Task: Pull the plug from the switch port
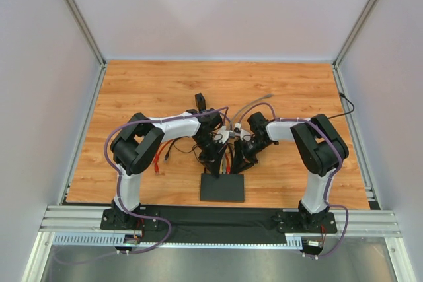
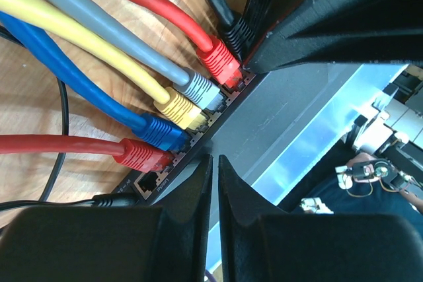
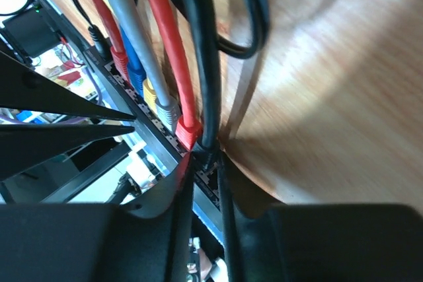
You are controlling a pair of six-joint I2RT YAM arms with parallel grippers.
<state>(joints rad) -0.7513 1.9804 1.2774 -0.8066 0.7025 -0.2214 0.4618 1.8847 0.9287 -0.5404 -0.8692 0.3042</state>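
Black fingers of the left gripper point(image 2: 211, 158) fill the bottom of its wrist view, drawn almost together with nothing between them, tips resting on top of the switch by its sockets. On the wood-grain table point(image 1: 132, 84), that flat matte-black rectangular switch point(image 1: 222, 188) lies at the middle of the near edge, sockets facing the far edge. The right gripper point(image 3: 207, 163) has its jaws closed on the black ribbed plug point(image 2: 234, 31) at the end of the row. The grasp looks made, but the plug is not yet out, so the pull remains. Beside it, the red plug point(image 2: 221, 64), grey plug point(image 2: 198, 87), yellow plug point(image 2: 177, 107) and blue plug point(image 2: 162, 133) sit in their sockets.
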